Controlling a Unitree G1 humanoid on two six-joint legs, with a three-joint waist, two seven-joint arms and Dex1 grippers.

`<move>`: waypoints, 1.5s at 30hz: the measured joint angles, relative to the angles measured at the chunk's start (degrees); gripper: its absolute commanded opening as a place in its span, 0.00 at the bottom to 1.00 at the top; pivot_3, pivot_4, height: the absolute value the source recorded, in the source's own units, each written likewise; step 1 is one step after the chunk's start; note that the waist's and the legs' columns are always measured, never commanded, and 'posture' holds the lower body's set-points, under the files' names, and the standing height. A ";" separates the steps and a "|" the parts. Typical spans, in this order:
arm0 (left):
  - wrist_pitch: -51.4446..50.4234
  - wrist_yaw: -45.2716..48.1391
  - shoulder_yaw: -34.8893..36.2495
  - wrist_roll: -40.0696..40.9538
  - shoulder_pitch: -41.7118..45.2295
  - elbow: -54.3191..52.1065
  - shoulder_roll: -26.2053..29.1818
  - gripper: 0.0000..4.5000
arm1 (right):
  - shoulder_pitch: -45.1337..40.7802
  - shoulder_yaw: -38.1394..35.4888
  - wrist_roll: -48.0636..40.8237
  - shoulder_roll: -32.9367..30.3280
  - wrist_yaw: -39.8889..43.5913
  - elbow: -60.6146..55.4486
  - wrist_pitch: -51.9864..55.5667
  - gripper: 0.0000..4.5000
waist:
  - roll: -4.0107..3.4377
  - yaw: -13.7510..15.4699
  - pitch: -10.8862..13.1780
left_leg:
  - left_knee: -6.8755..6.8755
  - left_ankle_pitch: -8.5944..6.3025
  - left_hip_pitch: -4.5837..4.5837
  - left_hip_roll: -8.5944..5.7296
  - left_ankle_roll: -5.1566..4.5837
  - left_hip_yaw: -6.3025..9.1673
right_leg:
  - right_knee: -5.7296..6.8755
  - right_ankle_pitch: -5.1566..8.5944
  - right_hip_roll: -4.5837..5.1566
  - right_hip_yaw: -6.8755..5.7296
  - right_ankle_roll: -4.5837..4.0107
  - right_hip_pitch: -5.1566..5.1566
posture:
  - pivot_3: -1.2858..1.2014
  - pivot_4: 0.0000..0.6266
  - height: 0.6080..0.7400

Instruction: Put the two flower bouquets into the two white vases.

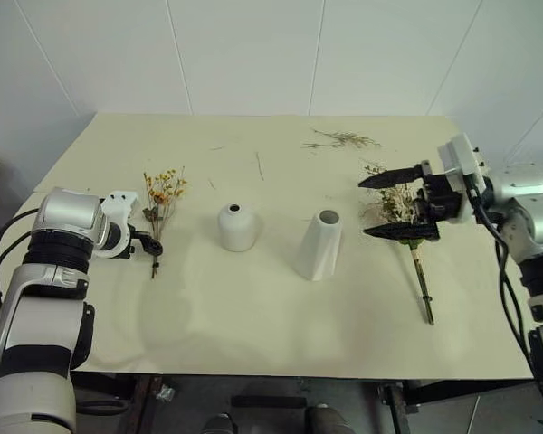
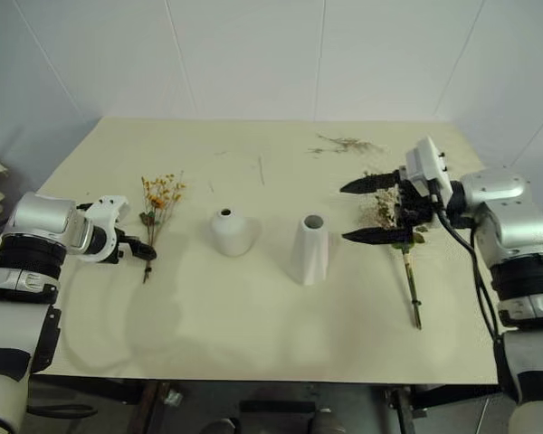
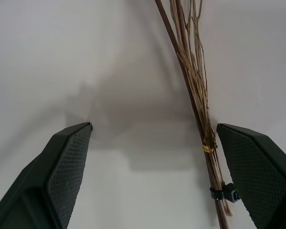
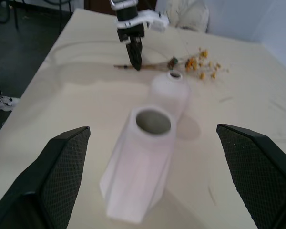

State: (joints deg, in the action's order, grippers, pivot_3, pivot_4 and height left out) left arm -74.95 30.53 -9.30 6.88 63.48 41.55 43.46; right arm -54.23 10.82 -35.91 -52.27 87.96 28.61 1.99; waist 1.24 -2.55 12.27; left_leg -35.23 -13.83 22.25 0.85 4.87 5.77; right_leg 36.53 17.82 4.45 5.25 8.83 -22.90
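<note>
left gripper [image 1: 150, 244] angled down, right gripper [image 1: 396, 205] level, both agape

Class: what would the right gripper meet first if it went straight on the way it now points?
Probably the cone-shaped vase: it stands between the open fingers of the right gripper, with the round vase farther on. The gripper may sit high enough to pass over its mouth.

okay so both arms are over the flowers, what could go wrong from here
The left end effector is open with the yellow bunch's thin stems beside one finger, off-centre; closing may miss or pinch only a few. The right end effector hangs open above the cream bunch, near the cone vase, which a sideways swing might tip.
</note>
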 measured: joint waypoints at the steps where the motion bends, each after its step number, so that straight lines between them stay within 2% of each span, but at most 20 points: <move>1: 0.09 0.02 -0.05 -0.37 0.08 0.27 -0.17 0.95 | 0.45 -0.01 0.00 -0.06 0.00 0.14 -0.12 1.00 | -0.01 -0.03 -0.01 | 0.00 0.00 -0.02 0.00 0.00 0.00 | 0.02 0.00 0.00 0.00 0.00 0.00 | 0.52 0.24 1.00; 3: 0.96 0.05 -0.02 -0.89 0.45 1.72 -0.47 0.86 | 0.90 -0.02 -0.04 -0.05 0.02 0.13 -0.34 1.00 | -0.09 -0.08 -0.04 | 0.00 0.02 -0.04 0.00 -0.02 0.00 | 0.05 0.00 0.00 0.00 0.01 0.01 | 0.52 0.24 1.00; 16: 5.42 -0.25 4.01 -3.23 2.64 8.89 -1.89 0.03 | 1.84 -2.28 -1.13 -0.09 0.03 -3.67 -0.22 1.00 | -0.11 1.02 -0.05 | 0.00 0.01 -0.03 -0.09 -0.03 0.01 | -0.15 -0.02 0.09 0.00 0.08 0.16 | 0.52 0.24 1.00; 17: 5.57 -0.18 4.05 -3.35 2.70 9.04 -1.97 0.01 | 1.84 -2.38 -1.13 -0.09 0.03 -3.77 -0.18 1.00 | -0.11 1.01 -0.06 | 0.00 0.01 -0.04 -0.09 -0.03 0.01 | -0.15 -0.02 0.09 0.00 0.09 0.18 | 0.52 0.24 1.00; 25: 7.65 1.51 5.37 -3.93 3.33 11.91 -1.20 0.01 | 1.84 -2.38 -1.13 -0.46 0.03 -3.83 0.41 1.00 | -0.13 0.87 -0.07 | -0.01 0.02 -0.06 -0.09 -0.02 0.01 | -0.13 -0.03 0.09 0.00 0.10 0.18 | 0.52 0.24 1.00; 28: 12.94 1.78 10.22 -2.12 2.29 13.38 -1.25 0.01 | 1.85 -2.38 -1.13 -1.05 0.03 -3.93 0.46 1.00 | -0.09 0.94 -0.04 | -0.01 0.04 -0.03 -0.07 0.01 0.07 | -0.12 -0.03 0.09 -0.06 0.10 0.17 | 0.52 0.24 1.00; 31: 25.21 3.00 19.87 3.66 -0.02 12.58 -2.36 0.01 | 2.16 -2.81 -1.12 -1.55 0.03 -4.79 0.62 1.00 | 0.11 0.87 0.06 | -0.01 0.05 0.09 -0.03 0.07 0.09 | -0.14 -0.04 0.09 -0.08 0.09 0.06 | 0.52 0.24 1.00; 34: 34.35 3.24 28.50 9.45 -1.74 8.59 -2.97 0.01 | 2.92 -3.88 -1.10 -1.73 0.03 -5.85 0.94 1.00 | 0.14 0.76 0.08 | 0.00 0.05 0.22 -0.02 0.19 0.05 | -0.26 -0.04 0.10 -0.07 0.09 -0.09 | 0.52 0.24 1.00; 38: 41.77 3.82 35.85 15.40 -6.21 0.40 -4.58 0.01 | 3.10 -5.12 -0.83 -3.17 0.03 -5.92 1.84 1.00 | 0.13 0.59 0.07 | 0.09 0.03 0.37 0.02 0.19 -0.10 | -0.07 -0.02 0.14 -0.03 0.07 -0.40 | 0.52 0.24 1.00; 42: 47.35 9.78 38.70 21.74 -11.85 -9.07 -9.84 0.01 | 3.10 -6.42 -0.16 -3.40 0.03 -6.01 2.20 1.00 | 0.14 0.91 0.07 | -0.26 0.04 0.90 0.01 0.21 -0.10 | -0.03 -0.03 0.14 -0.04 0.07 -0.81 | 0.52 0.24 1.00; 45: 47.12 16.13 37.95 28.45 -13.82 -18.10 -14.56 0.01 | 3.10 -7.11 0.60 -3.36 0.03 -6.59 3.03 1.00 | 0.17 1.23 0.08 | -0.48 0.03 0.99 -0.02 0.20 -0.07 | -0.03 -0.03 0.14 -0.05 0.08 -0.78 | 0.52 0.24 1.00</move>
State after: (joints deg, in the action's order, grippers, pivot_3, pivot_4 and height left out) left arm -27.83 46.67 28.65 35.33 49.66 23.45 28.90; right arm -51.12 3.71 -35.32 -55.63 87.98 22.02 5.02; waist 1.41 -1.32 12.36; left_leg -35.71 -13.80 23.24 0.84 5.08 5.70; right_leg 36.50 17.78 4.59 5.20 8.91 -23.68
